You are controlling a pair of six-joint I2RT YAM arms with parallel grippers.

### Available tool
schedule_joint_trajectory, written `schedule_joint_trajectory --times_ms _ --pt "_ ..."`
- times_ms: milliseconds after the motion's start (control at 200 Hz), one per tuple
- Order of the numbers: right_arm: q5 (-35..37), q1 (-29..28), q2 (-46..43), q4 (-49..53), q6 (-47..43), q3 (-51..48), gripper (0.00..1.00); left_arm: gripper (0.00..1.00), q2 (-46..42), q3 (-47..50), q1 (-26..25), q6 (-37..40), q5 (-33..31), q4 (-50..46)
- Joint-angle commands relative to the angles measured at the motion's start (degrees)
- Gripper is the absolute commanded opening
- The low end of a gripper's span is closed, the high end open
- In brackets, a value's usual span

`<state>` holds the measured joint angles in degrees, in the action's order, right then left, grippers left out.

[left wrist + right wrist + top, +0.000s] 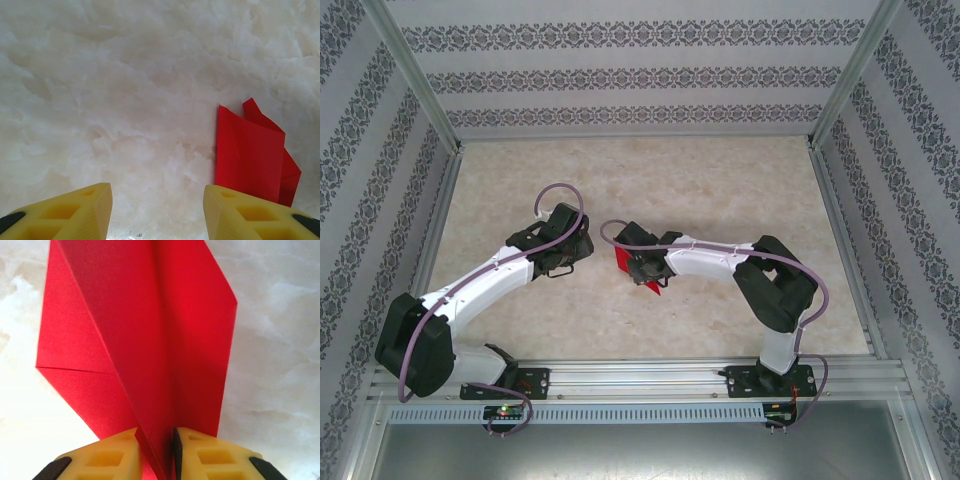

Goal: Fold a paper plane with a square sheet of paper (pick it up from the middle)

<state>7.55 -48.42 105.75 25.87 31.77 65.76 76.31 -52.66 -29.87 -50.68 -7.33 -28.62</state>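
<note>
A pale, marbled table (720,180) is filling the workspace, and walls (620,75) papered in patterned bands are enclosing it on three sides. Near the table's middle we are finding the paper plane (150,340), a bright red sheet already carrying several creases: a long fold is running up its centre and slanted flaps are spreading to either side. We cannot tell whether it is resting on the surface or hanging slightly above it.

The right gripper (156,437) is clamping the plane, its two yellow fingers (105,455) pressing the central fold between them near the lower end. In the overhead view the red paper is peeking out just beside this gripper's tip.

The left gripper (157,197) is standing released, its jaws spread with only bare table between them. It is hovering just to the left of the plane, whose edge is lying beside its right-hand finger without touching it.

We are judging the task as well advanced: the sheet is no longer a flat square and the main creases are in place. The shape is looking broader than a slim dart, so we are supposing that final narrowing folds, and perhaps pressing the creases flat, are remaining.

We are counting one paper plane, two arms, two grippers and one table.
</note>
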Motion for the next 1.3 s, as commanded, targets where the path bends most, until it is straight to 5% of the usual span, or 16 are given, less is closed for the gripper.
schedule_joint_trajectory --times_ms 0,485,1294 --pt "-1.68 0.96 0.83 -0.94 1.69 -1.32 0.21 0.53 -0.36 -0.15 0.95 -0.25 0.16 0.89" --pt "-2.12 1.67 -1.86 -3.31 8.06 -3.32 0.11 0.53 -0.81 -0.29 0.94 0.20 0.22 0.68" --pt "-2.08 0.63 -0.81 -1.73 10.88 -3.46 0.20 0.55 -4.27 1.67 4.86 1.80 2.41 1.17"
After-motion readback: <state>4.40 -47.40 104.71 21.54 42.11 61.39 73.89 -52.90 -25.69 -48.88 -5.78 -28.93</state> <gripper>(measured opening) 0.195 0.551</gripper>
